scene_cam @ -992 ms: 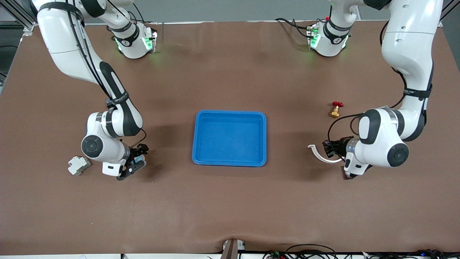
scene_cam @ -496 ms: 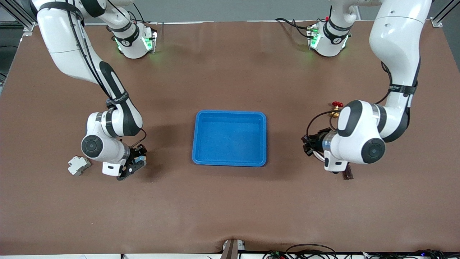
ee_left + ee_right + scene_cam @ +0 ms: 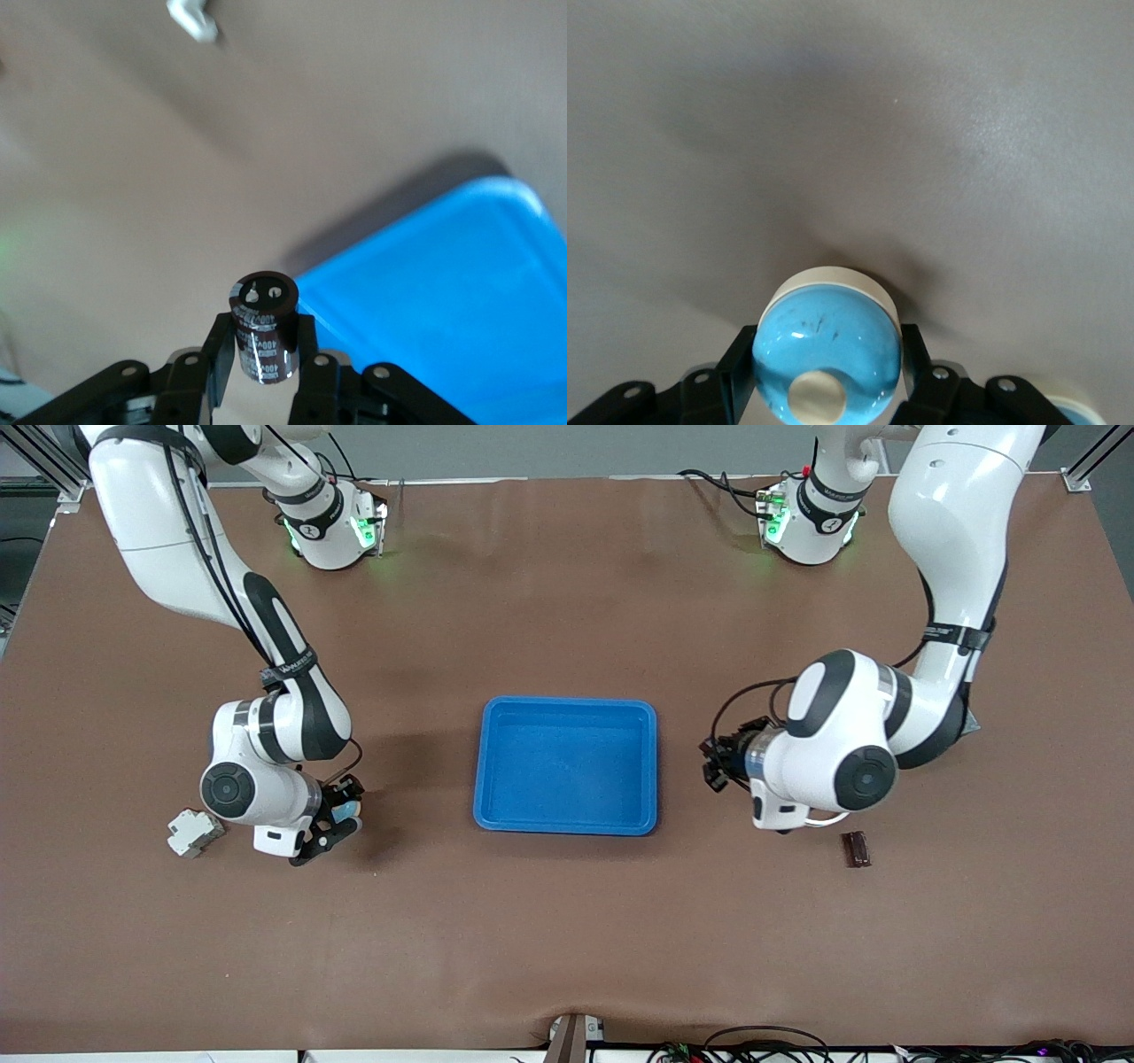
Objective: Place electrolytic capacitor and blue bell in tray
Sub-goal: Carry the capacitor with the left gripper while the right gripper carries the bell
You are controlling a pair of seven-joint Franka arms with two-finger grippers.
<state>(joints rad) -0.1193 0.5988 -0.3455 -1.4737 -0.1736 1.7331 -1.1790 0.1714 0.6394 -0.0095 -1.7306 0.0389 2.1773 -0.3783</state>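
Since the earlier frame the right gripper [image 3: 341, 821] has closed its fingers [image 3: 738, 372] on the blue bell [image 3: 827, 354] low over the surface [image 3: 567, 921], while the left gripper [image 3: 714, 766], fingers clamping the capacitor [image 3: 263, 326], has swung toward the empty tray [image 3: 567, 824], presumably for release.

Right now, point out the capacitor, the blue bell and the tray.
electrolytic capacitor [image 3: 263, 329], left wrist view, on its dark sleeve.
blue bell [image 3: 827, 351], right wrist view, on its blue dome.
tray [image 3: 567, 824], front view, on the rim nearest the camera.
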